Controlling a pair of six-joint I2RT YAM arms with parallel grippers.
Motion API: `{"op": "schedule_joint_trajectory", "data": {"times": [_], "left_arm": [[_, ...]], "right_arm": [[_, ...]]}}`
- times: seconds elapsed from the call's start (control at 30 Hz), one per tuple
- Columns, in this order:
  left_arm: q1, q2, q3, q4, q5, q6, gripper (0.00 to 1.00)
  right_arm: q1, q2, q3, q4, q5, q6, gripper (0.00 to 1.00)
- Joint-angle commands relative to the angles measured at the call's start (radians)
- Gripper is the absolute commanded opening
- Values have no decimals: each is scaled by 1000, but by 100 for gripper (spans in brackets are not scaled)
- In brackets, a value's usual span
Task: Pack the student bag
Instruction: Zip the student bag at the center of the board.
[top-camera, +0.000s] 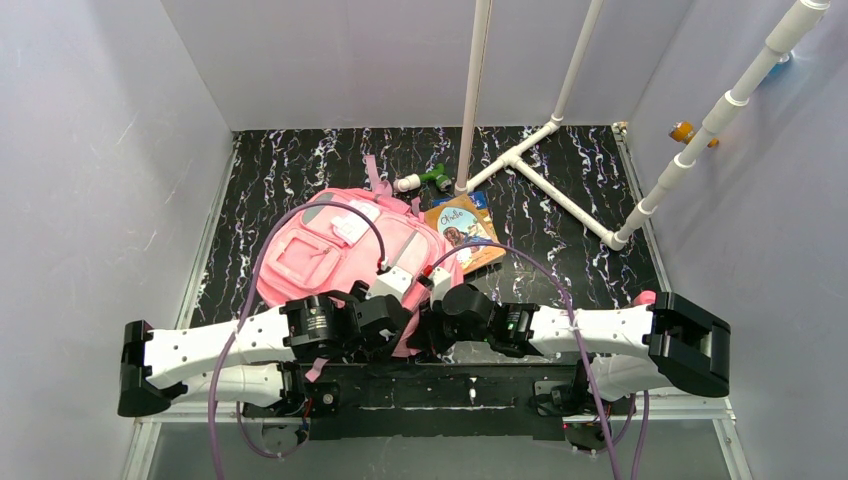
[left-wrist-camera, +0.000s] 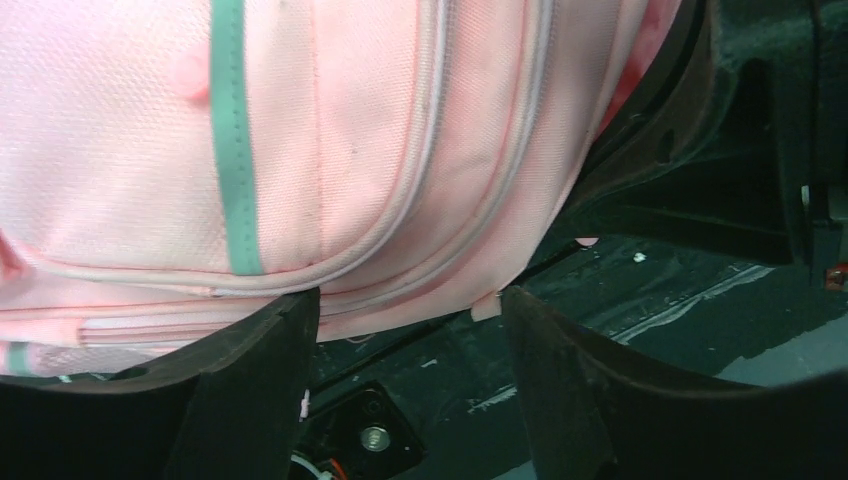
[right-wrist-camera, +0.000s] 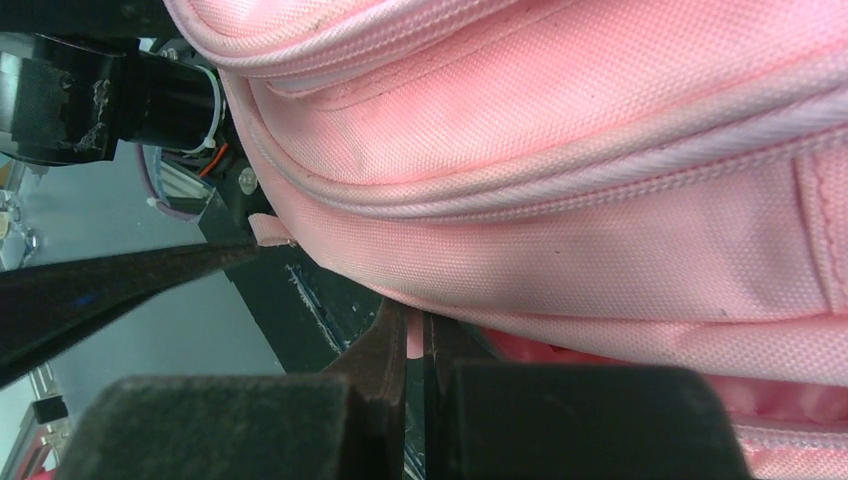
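The student bag (top-camera: 335, 250), a soft pink backpack with a lighter front pocket, lies flat on the black marbled table. Both grippers meet at its near right edge. My left gripper (top-camera: 392, 287) is open; in the left wrist view (left-wrist-camera: 410, 305) the bag's seamed lower edge (left-wrist-camera: 400, 200) spans the gap between the two black fingers (left-wrist-camera: 255, 380), and a small pink tab (left-wrist-camera: 487, 305) touches the right one. My right gripper (top-camera: 432, 290) is shut on a thin pink strip (right-wrist-camera: 414, 338) hanging from the bag's bottom edge (right-wrist-camera: 600, 270).
A picture book (top-camera: 463, 232) lies just right of the bag. A white and green object (top-camera: 425, 180) sits behind it. A white pipe frame (top-camera: 540, 170) stands at the back right, with an orange fitting (top-camera: 683, 131) on the right wall. Something pink (top-camera: 646, 297) shows behind the right arm.
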Motion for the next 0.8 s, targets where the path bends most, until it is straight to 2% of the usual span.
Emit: {"op": "schedule_joint_trajectory", "data": {"times": [0.0, 0.1, 0.2, 0.27, 0.37, 0.43, 0.47, 0.5, 0.57, 0.6, 0.77], "left_arm": [[-7, -22, -47, 40, 50, -11, 73], [-7, -21, -67, 40, 66, -29, 79], [-7, -17, -80, 48, 44, -52, 80], [-7, -3, -88, 49, -17, -61, 78], [-7, 65, -84, 27, -108, -81, 66], [-7, 111, -63, -19, -136, -125, 63], [-7, 124, -59, -24, -131, -132, 65], [-7, 128, -62, -22, -122, -138, 71], [-7, 116, -76, -6, -106, -147, 91], [-7, 104, -86, 2, -102, -154, 97], [-7, 20, -151, 33, -102, -180, 98]], "right_arm": [[-3, -17, 34, 96, -49, 16, 1], [-3, -6, 48, 99, -58, 13, 1], [-3, 5, 59, 101, -66, 16, 1], [-3, 10, 63, 112, -78, 24, 1], [-3, 14, 63, 130, -91, 41, 1], [-3, 18, 70, 130, -93, 52, 1], [-3, 19, 73, 131, -96, 56, 1], [-3, 21, 78, 133, -99, 61, 1], [-3, 26, 83, 143, -106, 70, 1], [-3, 27, 85, 152, -108, 73, 1], [-3, 46, 102, 189, -133, 95, 1]]}}
